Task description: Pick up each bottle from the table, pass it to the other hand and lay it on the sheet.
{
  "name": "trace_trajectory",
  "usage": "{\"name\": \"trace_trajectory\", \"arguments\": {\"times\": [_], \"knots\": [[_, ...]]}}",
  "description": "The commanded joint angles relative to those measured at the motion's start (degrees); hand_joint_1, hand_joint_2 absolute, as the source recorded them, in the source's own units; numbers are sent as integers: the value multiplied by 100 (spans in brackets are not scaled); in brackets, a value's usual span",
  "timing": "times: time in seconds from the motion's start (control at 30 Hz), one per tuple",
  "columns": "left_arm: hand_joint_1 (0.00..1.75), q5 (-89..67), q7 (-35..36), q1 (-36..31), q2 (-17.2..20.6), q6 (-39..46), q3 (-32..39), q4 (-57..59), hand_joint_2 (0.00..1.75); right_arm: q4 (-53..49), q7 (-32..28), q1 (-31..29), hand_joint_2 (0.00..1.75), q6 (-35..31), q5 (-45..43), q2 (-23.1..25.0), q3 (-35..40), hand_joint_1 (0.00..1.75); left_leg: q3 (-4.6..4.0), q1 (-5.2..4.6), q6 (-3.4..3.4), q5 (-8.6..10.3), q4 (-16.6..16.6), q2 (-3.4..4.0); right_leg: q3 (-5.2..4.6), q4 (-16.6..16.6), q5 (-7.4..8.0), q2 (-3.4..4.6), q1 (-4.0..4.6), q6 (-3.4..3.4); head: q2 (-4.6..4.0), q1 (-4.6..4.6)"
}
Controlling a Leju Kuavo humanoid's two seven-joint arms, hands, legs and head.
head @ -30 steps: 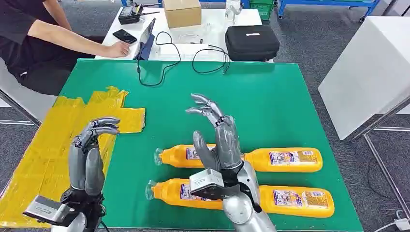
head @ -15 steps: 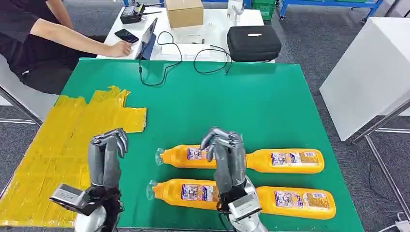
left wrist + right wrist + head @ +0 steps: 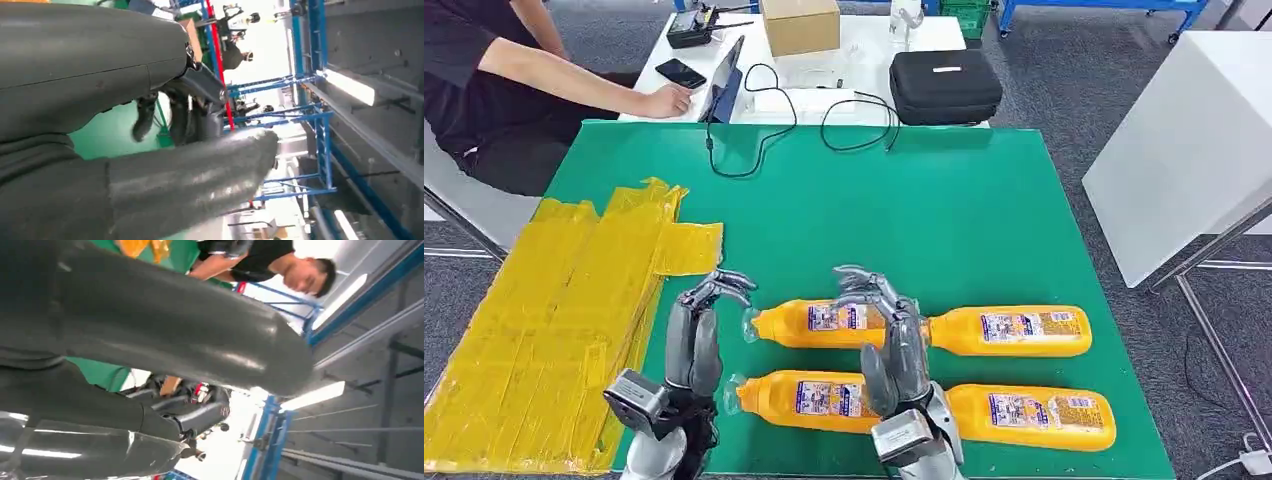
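Note:
Four orange bottles lie on their sides on the green table, caps to the left: two in a far row and two in a near row. My right hand stands upright over the middle of both rows, fingers bent above the far row and thumb over the near one, holding nothing. My left hand is raised just left of the caps with its fingertips hooked, and it holds nothing. The crinkled yellow sheet covers the table's left side. In the wrist views my left hand and right hand show a gap between thumb and fingers.
A person sits at the far left, one hand on a white table with a laptop, phone, cardboard box and black case. Black cables trail onto the green table's far edge. A white table stands to the right.
My left hand has moved right from over the sheet to beside the bottle caps. My right hand has come down over the bottles, its fingers still bent.

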Motion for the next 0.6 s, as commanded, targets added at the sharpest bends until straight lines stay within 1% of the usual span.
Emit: {"name": "trace_trajectory", "arguments": {"times": [0.03, 0.07, 0.1, 0.13, 0.17, 0.27, 0.3, 0.37, 0.4, 0.43, 0.47, 0.5, 0.53, 0.57, 0.6], "knots": [[0, 141, -1, 236, -176, -38, 486, -75, 0, 899, 834, -237, 175, -3, 774, 18, 40, 0, 35, 3, -11, -13, -5, 24, 33, -10, -7, 16, 3, -1, 0, 0], [0, 132, -1, 271, -197, -15, 525, -109, 0, 1144, 1067, -340, 175, -84, 1091, -3, 166, 0, 48, 4, -15, -21, -2, 25, 48, -9, -14, 13, 5, -1, 0, 0], [0, 126, -2, 300, -201, -11, 549, -135, 0, 1410, 1252, -451, 175, -169, 1352, -6, 286, 0, 28, 2, -8, -10, -5, 18, 28, -10, -4, 14, 3, 0, 0, 2], [0, 122, -1, 316, -195, -12, 551, -150, 0, 1544, 1257, -493, 175, -219, 1378, 27, 314, 0, 41, 4, -12, -15, -6, 32, 40, -13, -5, 25, 4, -1, 0, 0], [0, 121, -1, 329, -197, -7, 571, -161, 0, 1667, 1312, -554, 175, -290, 1531, 15, 374, 0, 29, 2, -8, -9, -8, 31, 26, -12, 1, 27, 2, -1, 0, 0], [0, 142, -4, 411, -217, -29, 652, -266, 0, 2104, 1727, -778, 175, -370, 2019, 15, 662, 0, 45, 3, -14, -17, -5, 37, 42, -9, -8, 26, 4, -3, 0, 0], [0, 149, -2, 437, -229, -41, 693, -290, 0, 2195, 1806, -820, 175, -322, 2066, 4, 733, 0, 28, 3, -10, -9, -6, 21, 27, -9, -2, 16, 3, -2, 0, 4], [0, 147, -2, 487, -247, -72, 785, -329, 0, 2457, 2105, -943, 175, -157, 2336, -62, 978, 0, 49, 4, -16, -19, -5, 36, 47, -10, -10, 29, 5, -3, 0, 0], [0, 146, -2, 499, -247, -81, 792, -335, 0, 2498, 2116, -948, 175, -156, 2343, -57, 996, 0, 34, 3, -11, -12, -5, 30, 32, -10, -4, 25, 4, -1, 0, 2], [0, 146, -2, 499, -247, -81, 792, -335, 0, 2498, 2116, -948, 175, -156, 2343, -57, 996, 0, 43, 6, -13, -16, -6, 35, 42, -12, -6, 29, 6, -2, 0, 4], [0, 147, -2, 507, -251, -82, 813, -335, 0, 2570, 2159, -969, 175, -123, 2388, -73, 1045, 0, 33, 2, -10, -11, -7, 24, 33, -10, -5, 20, 3, -1, 0, 0], [0, 152, 1, 517, -262, -75, 836, -340, 0, 2671, 2303, -1032, 175, -49, 2565, -112, 1156, 0, 45, 3, -13, -17, -6, 27, 45, -10, -11, 20, 3, -1, 0, 0], [0, 145, 1, 567, -276, -88, 892, -390, 0, 2837, 2499, -1110, 175, -5, 2775, -126, 1329, 0, 29, 3, -9, -9, -6, 15, 31, -10, -5, 11, 3, -1, 0, 2], [0, 140, 1, 592, -281, -93, 916, -413, 0, 2893, 2543, -1136, 175, -7, 2826, -129, 1384, 0, 42, 3, -12, -16, -5, 24, 42, -10, -9, 18, 4, -1, 0, 2], [0, 140, 1, 626, -276, -90, 943, -433, 0, 2918, 2561, -1134, 175, -31, 2876, -122, 1430, 0, 24, 2, -7, -8, -6, 18, 25, -9, -2, 17, 2, -1, 0, 2]]}}
